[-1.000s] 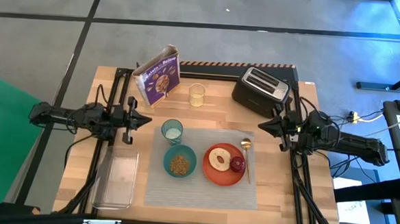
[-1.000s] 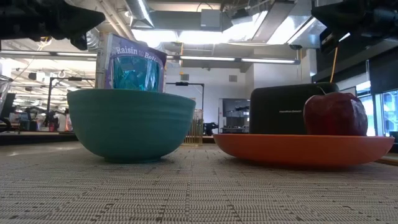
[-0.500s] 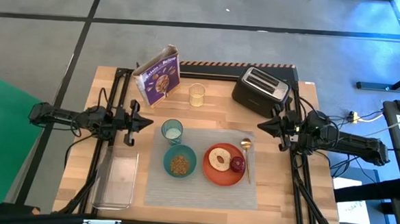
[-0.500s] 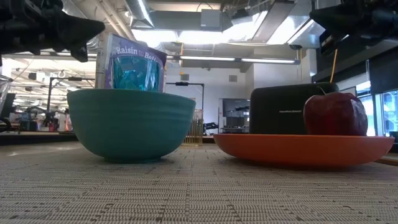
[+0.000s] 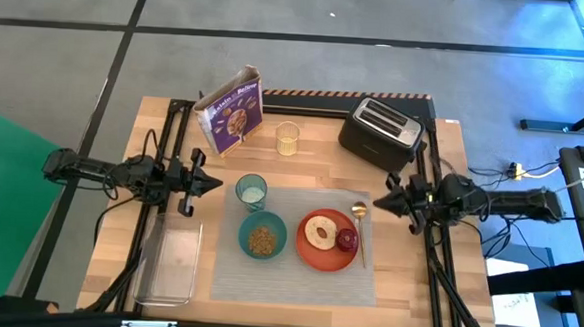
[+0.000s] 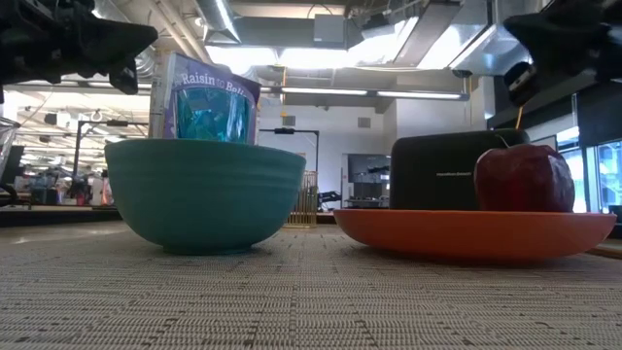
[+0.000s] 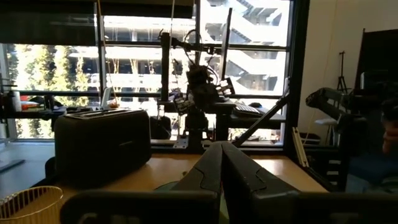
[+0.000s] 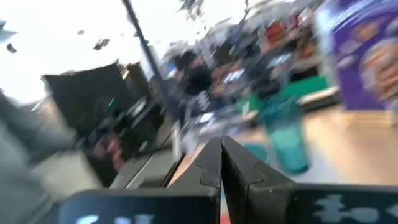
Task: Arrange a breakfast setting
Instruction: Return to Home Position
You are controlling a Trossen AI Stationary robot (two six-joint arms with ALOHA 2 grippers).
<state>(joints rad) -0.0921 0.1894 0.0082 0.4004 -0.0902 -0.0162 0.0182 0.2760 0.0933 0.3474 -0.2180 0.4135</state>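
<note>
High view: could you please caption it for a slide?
Grey placemat holding cup, bowl, plate with bagel and fruit, spoon; left claw, right claw shut alongside.

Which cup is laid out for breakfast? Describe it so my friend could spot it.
Find the grey placemat in the middle of the wooden table. On its corner nearest the purple cereal box, next to the teal bowl, stands the translucent teal cup. The only other cup is pale yellow and sits off the mat on bare wood.
</note>
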